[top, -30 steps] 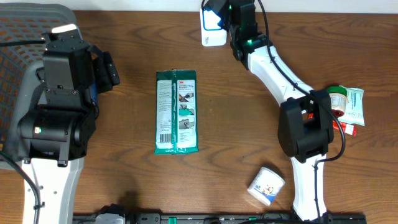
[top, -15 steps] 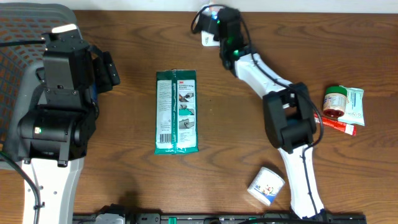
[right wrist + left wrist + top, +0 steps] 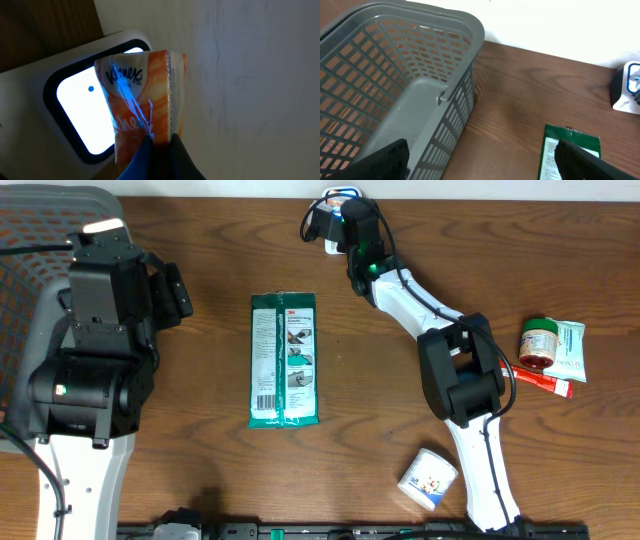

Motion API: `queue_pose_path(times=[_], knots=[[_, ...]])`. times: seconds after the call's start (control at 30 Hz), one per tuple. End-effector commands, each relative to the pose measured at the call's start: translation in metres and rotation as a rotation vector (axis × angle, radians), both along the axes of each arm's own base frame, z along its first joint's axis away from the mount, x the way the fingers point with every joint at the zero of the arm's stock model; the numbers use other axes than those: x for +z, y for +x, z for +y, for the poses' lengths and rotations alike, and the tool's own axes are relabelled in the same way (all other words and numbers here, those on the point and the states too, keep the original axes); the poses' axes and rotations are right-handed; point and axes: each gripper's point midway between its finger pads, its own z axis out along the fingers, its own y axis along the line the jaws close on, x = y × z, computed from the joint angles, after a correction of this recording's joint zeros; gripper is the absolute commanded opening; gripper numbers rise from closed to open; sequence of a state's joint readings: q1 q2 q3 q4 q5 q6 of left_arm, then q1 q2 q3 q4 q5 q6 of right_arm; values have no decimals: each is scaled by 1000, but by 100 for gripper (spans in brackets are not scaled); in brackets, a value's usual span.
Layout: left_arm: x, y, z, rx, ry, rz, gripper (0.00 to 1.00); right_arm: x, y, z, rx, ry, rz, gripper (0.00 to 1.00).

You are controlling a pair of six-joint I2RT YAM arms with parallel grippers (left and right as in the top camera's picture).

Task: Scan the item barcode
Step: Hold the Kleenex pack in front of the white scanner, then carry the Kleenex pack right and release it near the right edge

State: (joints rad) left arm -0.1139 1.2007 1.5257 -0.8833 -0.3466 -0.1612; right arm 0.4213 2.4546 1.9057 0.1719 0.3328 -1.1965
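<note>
Orange Kleenex pk (image 3: 142, 107) pinched by R gripper (image 3: 159, 144) before lit scanner (image 3: 75, 112).

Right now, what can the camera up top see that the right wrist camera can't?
Only the top camera shows the green wipes pack, the grey basket and the little white tub. Only the right wrist camera lets you read the orange Kleenex pack, pinched in the right tool and lit blue. Both show the white scanner.
</note>
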Motion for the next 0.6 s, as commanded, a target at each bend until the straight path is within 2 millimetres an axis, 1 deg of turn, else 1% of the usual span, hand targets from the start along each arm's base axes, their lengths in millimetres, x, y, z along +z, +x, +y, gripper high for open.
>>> queue_pose_path(times=[0.0,0.07,0.13,0.2,0.33,0.43,0.47,0.57], knots=[[3,0,3,18,0,-10,92,10,2,-1,-9,29,-16,1],[3,0,3,18,0,-11,92,13,4,-2,-21,63,-29,1],[3,0,3,18,0,-11,92,22,6,-1,-36,120,-58,1],[3,0,3,18,0,-10,92,38,7,0,-53,199,-94,1],[3,0,3,18,0,-10,92,83,2,5,-47,403,-121,1],[3,0,3,18,0,-10,92,124,-7,-1,-66,506,-139,1],[3,0,3,18,0,-10,92,137,-12,-3,-73,527,-134,1],[3,0,3,18,0,-11,92,164,-33,-12,-106,572,-75,1]])
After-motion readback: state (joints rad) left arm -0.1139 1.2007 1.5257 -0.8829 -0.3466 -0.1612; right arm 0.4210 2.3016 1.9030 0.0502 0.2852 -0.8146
